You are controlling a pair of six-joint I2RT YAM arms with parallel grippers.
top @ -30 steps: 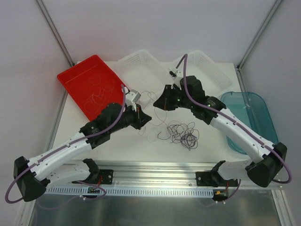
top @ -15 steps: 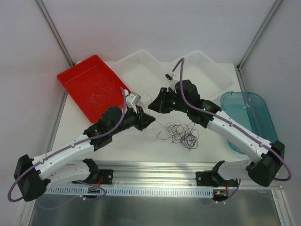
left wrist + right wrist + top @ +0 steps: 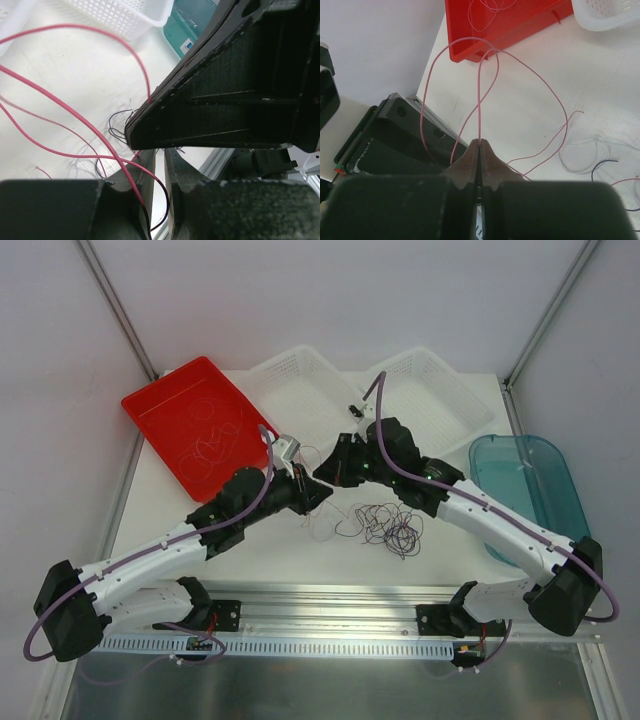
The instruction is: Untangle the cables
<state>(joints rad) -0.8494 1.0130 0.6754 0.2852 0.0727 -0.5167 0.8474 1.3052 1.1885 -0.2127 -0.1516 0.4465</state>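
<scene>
**Right jaws clamped on pink-red cable; left jaws slightly parted**

Right gripper (image 3: 479, 143): jaws pressed together, pinching a hair-thin, flexible pink-red cable (image 3: 479, 95) at the very tips. From the pinch the cable runs straight ahead, crosses itself and falls back in loops on either side of the jaws.

Left gripper (image 3: 159, 162): jaws stand a narrow slit apart. A pink-red strand crosses one finger (image 3: 147, 170) and drops into the slit, thinner than the gap. The right gripper's black body sits just above these tips.

A loose tangle of dark and purple thin cables (image 3: 388, 522) lies on the white table (image 3: 300, 560) beside both jaw pairs, apart from them. A shallow red plastic tray (image 3: 525, 25) holding pale strands lies beyond the right jaws.
</scene>
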